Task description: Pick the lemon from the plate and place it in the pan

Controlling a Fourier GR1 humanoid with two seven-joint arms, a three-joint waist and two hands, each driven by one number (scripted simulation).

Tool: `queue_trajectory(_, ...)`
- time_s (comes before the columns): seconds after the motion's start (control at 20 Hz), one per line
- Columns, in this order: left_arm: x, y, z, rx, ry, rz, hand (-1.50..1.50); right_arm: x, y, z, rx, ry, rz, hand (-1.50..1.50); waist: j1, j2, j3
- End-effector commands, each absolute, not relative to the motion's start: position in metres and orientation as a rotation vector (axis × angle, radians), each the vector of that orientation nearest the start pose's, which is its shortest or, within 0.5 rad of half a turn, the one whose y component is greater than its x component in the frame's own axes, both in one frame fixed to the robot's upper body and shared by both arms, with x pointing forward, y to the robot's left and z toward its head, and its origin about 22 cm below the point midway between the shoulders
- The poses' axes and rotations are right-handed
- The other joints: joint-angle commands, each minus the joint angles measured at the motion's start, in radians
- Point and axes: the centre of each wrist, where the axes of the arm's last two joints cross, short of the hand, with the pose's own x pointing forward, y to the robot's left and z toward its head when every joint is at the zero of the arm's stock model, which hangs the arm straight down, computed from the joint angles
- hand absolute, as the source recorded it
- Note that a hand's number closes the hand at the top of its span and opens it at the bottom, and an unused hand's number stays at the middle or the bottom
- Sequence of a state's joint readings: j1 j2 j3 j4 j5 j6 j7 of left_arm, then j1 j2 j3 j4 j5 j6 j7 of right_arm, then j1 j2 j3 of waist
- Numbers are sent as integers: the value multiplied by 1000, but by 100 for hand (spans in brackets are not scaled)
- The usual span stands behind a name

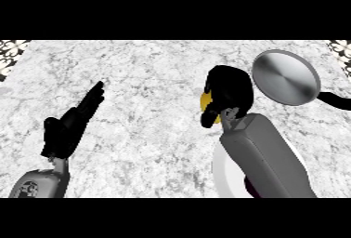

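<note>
Currently right hand (pixel 228 90) curled round lemon (pixel 205 101) beside pan (pixel 285 77); left hand (pixel 68 125) spread. Lemon likely light, stiff, rollable; enclose around middle.

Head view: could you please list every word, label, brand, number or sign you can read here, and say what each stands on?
None: no readable text shows anywhere in this view.
The pan, the plate, the lemon in the right hand, the left hand and the marble counter carry no lettering.
</note>
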State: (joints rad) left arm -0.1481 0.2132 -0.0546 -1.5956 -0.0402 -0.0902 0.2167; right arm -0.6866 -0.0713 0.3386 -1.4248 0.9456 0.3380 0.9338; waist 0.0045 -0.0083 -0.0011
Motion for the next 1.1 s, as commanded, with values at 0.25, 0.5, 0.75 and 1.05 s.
queue_trajectory(0.25,280,244,64,82,-1499,-374,0,311,-36,163,-1329,-1324,619,150,4,8,1)
queue_trajectory(0.5,283,245,53,98,-1523,-355,0,317,-52,150,-1328,-1333,430,150,-1,11,1)
queue_trajectory(0.75,274,250,57,108,-1515,-347,0,344,-106,141,-1290,-1382,261,150,3,12,2)
queue_trajectory(1.05,271,248,62,89,-1515,-349,0,375,-167,109,-1327,-1346,277,150,4,11,2)
